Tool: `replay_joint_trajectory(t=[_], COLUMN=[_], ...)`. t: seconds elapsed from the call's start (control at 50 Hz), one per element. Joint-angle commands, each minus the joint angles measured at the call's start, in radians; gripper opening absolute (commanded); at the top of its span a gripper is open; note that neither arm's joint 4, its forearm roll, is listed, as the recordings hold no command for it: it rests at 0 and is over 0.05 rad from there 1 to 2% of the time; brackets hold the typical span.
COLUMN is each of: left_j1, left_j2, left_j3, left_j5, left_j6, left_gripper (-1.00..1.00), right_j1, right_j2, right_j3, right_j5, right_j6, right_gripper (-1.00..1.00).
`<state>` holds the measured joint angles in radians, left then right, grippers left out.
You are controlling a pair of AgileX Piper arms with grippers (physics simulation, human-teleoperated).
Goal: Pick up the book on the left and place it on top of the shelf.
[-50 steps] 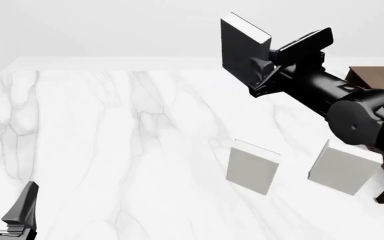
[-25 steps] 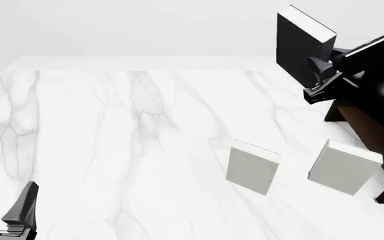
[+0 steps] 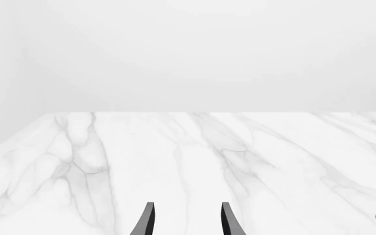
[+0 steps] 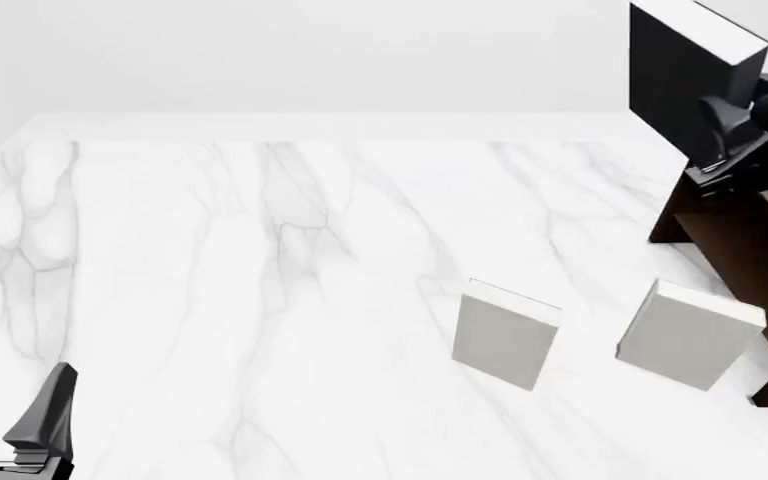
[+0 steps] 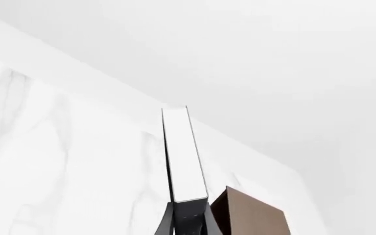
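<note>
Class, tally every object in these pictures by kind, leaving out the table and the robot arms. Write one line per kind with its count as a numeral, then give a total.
Dark book: 1
Light grey books: 2
Brown shelf: 1
Total: 4

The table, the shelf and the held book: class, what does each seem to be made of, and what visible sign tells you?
The table looks like polished white marble: grey veins cross its surface. The shelf looks like dark brown wood with a matt finish; no grain is clear. The book, held by the right gripper, looks like a black hardcover with a white paper page edge. All are simulator renders.
</note>
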<state>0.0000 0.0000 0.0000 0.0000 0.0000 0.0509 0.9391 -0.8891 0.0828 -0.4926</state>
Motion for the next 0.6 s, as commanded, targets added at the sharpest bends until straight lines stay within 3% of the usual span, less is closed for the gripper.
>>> replay_joint_trajectory(t=[0.02,0.6], left_j1=[0.0,0.0], left_j2=[0.0,0.0], left_j3=[0.0,0.0], left_j5=[0.0,0.0], left_j6=[0.0,0.0], left_gripper=[1.0,1.0], right_j1=[-0.069,-0.186], right_j2=[-0.05,-0.106], right_j3=[-0.039,-0.027], right_j5=[0.06,0.115], right_j6=[-0.012,-0.039], right_gripper=[-1.0,-1.0])
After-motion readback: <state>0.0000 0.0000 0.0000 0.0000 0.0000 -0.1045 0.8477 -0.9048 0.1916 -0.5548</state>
